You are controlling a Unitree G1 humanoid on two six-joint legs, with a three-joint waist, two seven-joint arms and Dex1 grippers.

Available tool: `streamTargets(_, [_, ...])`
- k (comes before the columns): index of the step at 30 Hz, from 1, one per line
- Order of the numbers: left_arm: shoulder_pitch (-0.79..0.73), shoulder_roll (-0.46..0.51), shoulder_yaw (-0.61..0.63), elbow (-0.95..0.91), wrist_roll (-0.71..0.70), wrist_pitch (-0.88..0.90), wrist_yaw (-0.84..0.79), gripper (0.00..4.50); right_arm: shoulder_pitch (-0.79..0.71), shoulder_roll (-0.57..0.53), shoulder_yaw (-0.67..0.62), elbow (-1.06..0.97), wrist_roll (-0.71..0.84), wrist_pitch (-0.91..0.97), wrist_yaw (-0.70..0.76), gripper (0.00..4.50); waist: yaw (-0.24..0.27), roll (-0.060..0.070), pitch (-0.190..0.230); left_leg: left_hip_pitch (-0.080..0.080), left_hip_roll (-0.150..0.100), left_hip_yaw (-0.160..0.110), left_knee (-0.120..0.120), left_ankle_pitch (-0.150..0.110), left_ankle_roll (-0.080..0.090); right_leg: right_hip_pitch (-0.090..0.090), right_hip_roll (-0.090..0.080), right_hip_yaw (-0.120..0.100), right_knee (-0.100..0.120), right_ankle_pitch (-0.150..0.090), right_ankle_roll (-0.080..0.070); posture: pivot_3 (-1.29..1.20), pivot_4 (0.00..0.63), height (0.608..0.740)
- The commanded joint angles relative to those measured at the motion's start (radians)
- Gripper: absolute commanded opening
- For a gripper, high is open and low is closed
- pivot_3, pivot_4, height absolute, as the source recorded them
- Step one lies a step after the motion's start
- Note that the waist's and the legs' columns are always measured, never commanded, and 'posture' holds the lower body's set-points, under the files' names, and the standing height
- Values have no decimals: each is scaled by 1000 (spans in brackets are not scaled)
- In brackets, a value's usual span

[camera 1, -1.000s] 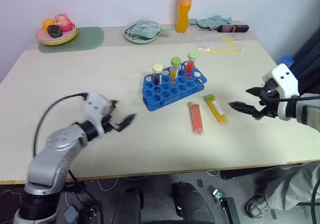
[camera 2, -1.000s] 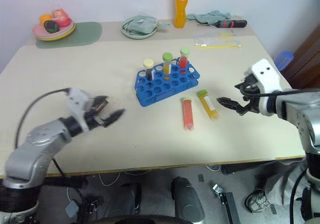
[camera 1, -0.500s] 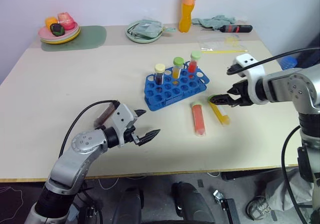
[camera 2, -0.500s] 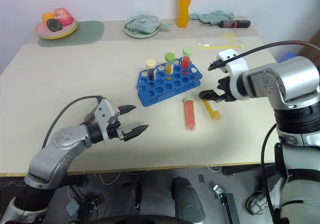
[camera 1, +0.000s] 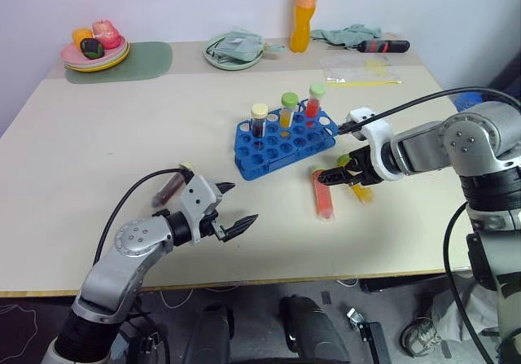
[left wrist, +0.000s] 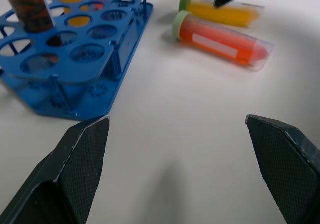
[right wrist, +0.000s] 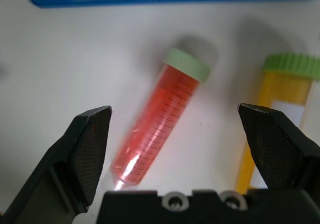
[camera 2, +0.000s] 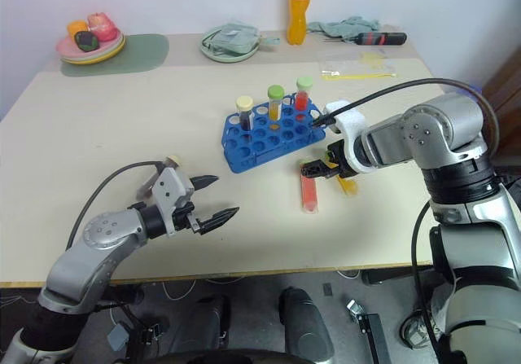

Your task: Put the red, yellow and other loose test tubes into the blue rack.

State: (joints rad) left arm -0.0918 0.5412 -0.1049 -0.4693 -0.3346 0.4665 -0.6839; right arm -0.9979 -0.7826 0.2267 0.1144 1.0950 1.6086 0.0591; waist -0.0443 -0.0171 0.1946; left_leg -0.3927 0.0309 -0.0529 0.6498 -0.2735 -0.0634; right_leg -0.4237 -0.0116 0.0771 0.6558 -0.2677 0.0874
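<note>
The right gripper (camera 2: 316,168) hangs over two loose test tubes (camera 2: 308,195) lying side by side on the table (camera 2: 122,120). The rack (camera 2: 264,140) stands just behind it. The left gripper (camera 2: 213,198) hovers well left, nearer the table's front edge.

Both arms are silver-grey metal with white wrist housings, looped black cables, and black pointed two-fingered hands, left hand (camera 1: 229,208) and right hand (camera 1: 335,175).
</note>
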Motion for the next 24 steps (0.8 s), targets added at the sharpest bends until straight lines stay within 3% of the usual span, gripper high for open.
streamTargets(1, [-8, 7, -3, 3, 14, -39, -17, 4476, -62, 18, 3, 75, 190, 6, -203, 4500, -1, 0, 0, 0, 0, 0, 0, 0, 0, 0, 0, 0, 0, 0, 0, 0, 150, 740])
streamTargets(7, [-21, -6, -8, 21, 24, -55, -24, 4476, -83, 124, 5, 244, 417, 6, -538, 4500, -1, 0, 0, 0, 0, 0, 0, 0, 0, 0, 0, 0, 0, 0, 0, 0, 150, 740])
streamTargets(14, [-9, -14, 0, 16, 33, -63, -13, 4476, -67, 235, -76, 362, 519, 5, -870, 4500, 0, 0, 0, -2, 0, 0, 0, 0, 0, -2, 0, 0, 0, 0, 0, 0, 150, 740])
streamTargets(17, [-2, -17, 0, 8, 36, -63, -3, 4500, -53, 265, -98, 371, 565, -11, -975, 3697, -1, 0, 0, -2, 0, 0, 0, 0, 0, -2, 0, 0, 0, 0, 0, 0, 150, 740])
streamTargets(23, [4, -19, 6, 1, 38, -62, 9, 4500, -13, 276, -81, 339, 703, -78, -1158, 812, -1, 0, 0, -2, 0, 0, 0, 0, 0, -2, 0, 0, 0, 0, 0, 0, 150, 740])
streamTargets(24, [4, -18, 7, 1, 37, -62, 10, 4500, -7, 271, -68, 329, 737, -96, -1184, 782, -1, 0, 0, -2, 0, 0, 0, 0, 0, -2, 0, 0, 0, 0, 0, 0, 150, 740])
